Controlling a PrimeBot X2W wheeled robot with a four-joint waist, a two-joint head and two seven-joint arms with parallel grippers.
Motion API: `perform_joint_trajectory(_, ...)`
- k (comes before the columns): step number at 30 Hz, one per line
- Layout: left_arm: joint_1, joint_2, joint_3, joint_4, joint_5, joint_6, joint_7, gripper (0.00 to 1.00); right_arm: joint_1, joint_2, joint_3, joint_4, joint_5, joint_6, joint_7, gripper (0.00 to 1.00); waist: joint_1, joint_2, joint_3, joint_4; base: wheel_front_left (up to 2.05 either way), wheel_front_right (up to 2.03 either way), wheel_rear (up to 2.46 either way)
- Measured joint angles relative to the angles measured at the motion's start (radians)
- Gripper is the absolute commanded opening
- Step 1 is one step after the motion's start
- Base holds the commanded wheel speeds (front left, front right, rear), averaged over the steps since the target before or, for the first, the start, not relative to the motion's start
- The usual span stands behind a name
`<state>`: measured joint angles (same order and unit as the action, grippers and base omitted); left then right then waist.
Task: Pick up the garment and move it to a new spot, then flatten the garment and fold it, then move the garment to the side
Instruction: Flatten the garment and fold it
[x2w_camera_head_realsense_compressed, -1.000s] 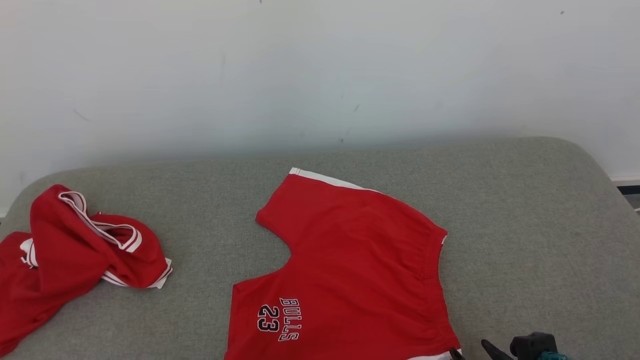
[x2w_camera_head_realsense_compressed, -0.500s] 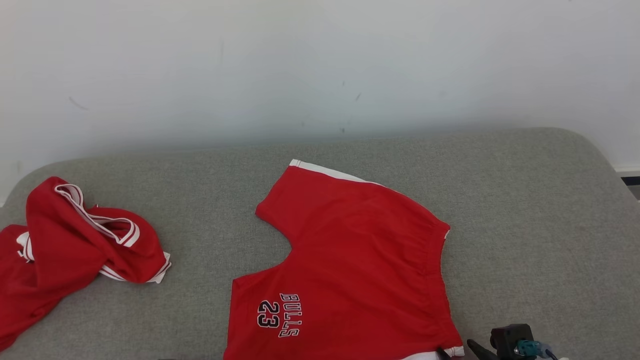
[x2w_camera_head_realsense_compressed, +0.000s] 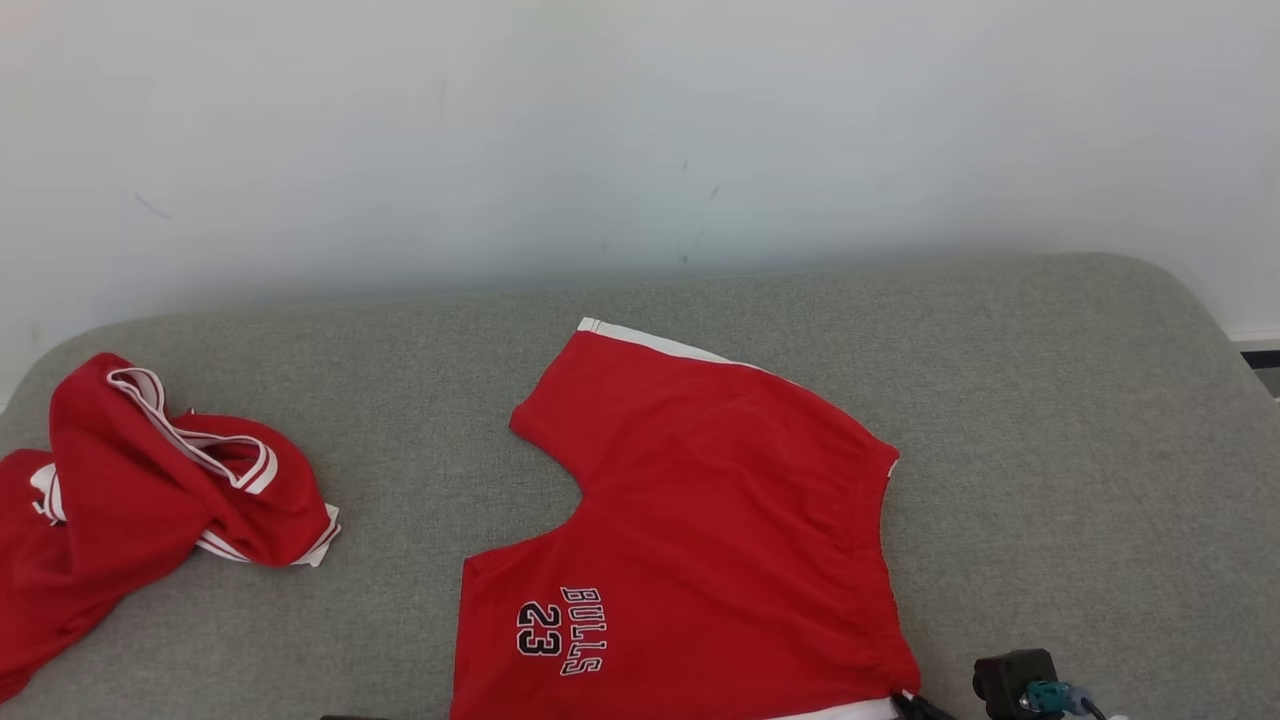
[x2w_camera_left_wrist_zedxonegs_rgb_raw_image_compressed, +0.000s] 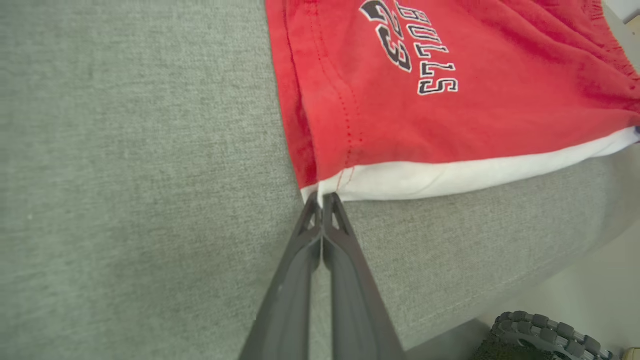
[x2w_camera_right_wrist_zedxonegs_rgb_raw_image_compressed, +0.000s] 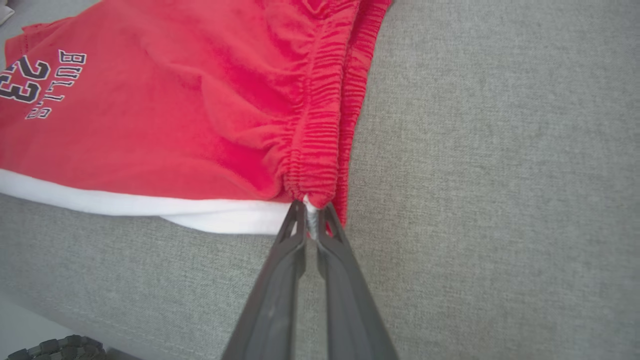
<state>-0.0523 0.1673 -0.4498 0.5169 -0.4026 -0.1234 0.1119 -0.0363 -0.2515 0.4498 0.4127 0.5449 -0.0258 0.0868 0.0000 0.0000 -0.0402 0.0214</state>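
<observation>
Red shorts (x2w_camera_head_realsense_compressed: 700, 520): spread flat on the cushion, centre of the head view running down to 6 o'clock; legs toward 9 o'clock, waist toward 3 o'clock.
Print (x2w_camera_head_realsense_compressed: 562, 630): "BULLS 23" in dark letters with white outline, at 7 o'clock on the shorts.
White stripe (x2w_camera_left_wrist_zedxonegs_rgb_raw_image_compressed: 475, 172): side band along the shorts' 6 o'clock edge; a second one shows along the far edge at 12 o'clock.
Waistband (x2w_camera_right_wrist_zedxonegs_rgb_raw_image_compressed: 320, 125): gathered elastic, red, two layers lying one on the other.
Left end effector (x2w_camera_left_wrist_zedxonegs_rgb_raw_image_compressed: 322, 200): fingers pressed fully together, tips meeting on the very corner of the white stripe at the leg hem (the shorts' 7 o'clock corner).
Right end effector (x2w_camera_right_wrist_zedxonegs_rgb_raw_image_compressed: 311, 210): fingers all but closed, a sliver of white cloth pinched between the tips at the waistband corner, 5 o'clock on the shorts.
Grey cushion (x2w_camera_head_realsense_compressed: 1050, 450): woven upholstery with rounded corners, bearing both garments.
Second red garment (x2w_camera_head_realsense_compressed: 150, 500): crumpled, white-trimmed, at 8 o'clock in the head view, well apart from the shorts.
Wall (x2w_camera_head_realsense_compressed: 640, 130): pale, faintly scuffed, behind the cushion at 12 o'clock.
Treaded wheel (x2w_camera_left_wrist_zedxonegs_rgb_raw_image_compressed: 545, 332): dark, on the floor below the cushion's edge.
</observation>
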Motion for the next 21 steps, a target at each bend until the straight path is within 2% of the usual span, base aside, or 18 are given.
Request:
perform_joint_trajectory(5,0.002,0.009,0.004,-0.015,-0.001,0.000,-0.029,0.00,0.002,-0.007,-0.013,-0.006,0.010,0.015,-0.016,0.00,0.0000,0.0000,-0.003,0.002,0.00,0.00,0.00)
perform_joint_trajectory(13,0.005,0.043,0.016,-0.090,0.004,0.000,-0.070,0.00,0.035,-0.016,-0.037,-0.088,0.053,0.028,-0.035,0.00,0.0000,0.0000,-0.011,0.008,0.00,0.00,0.00)
perform_joint_trajectory(21,-0.032,0.061,0.030,-0.167,-0.048,-0.001,-0.074,0.00,0.021,-0.032,-0.077,-0.174,0.125,0.070,-0.003,0.00,0.0000,0.0000,-0.003,-0.001,0.00,0.00,0.00)
